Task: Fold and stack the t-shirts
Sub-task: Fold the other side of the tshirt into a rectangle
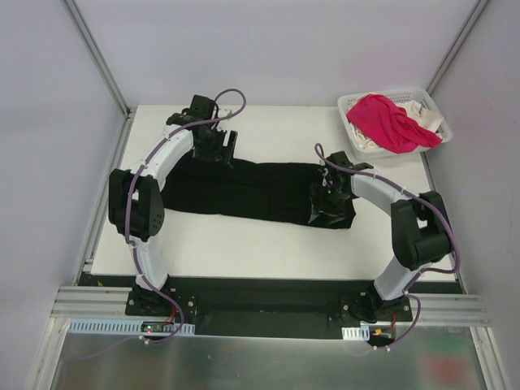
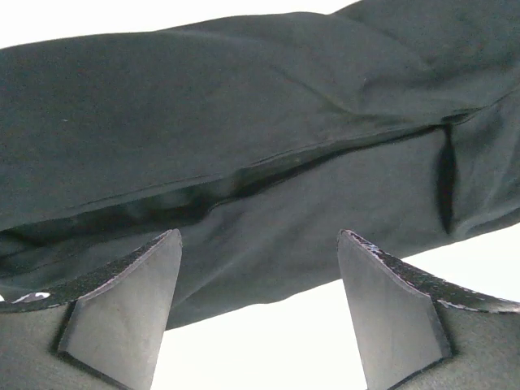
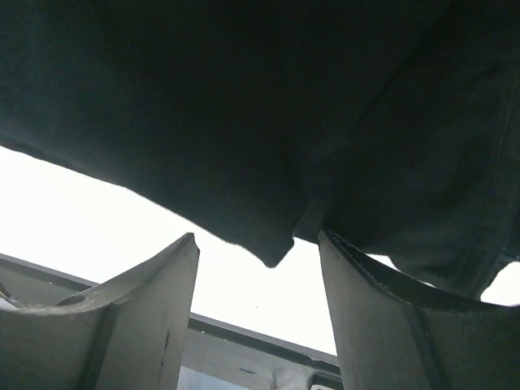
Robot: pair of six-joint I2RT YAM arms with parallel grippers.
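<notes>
black t-shirt (image 1: 244, 191) spread; left claw (image 2: 258, 237), right claw (image 3: 258, 236) released; pink t-shirt (image 1: 386, 122) in basket (image 1: 386, 93).

This is a robotics lab test cell. A white bench (image 1: 268, 244) is boxed in by plain white panels (image 1: 276, 49) on aluminium frame posts (image 1: 96, 55). A cabled left arm (image 1: 150, 203) and right arm (image 1: 406, 231) are bolted to a black plate (image 1: 268, 302) on slotted rails (image 1: 81, 305) along the bottom of the frame.
</notes>
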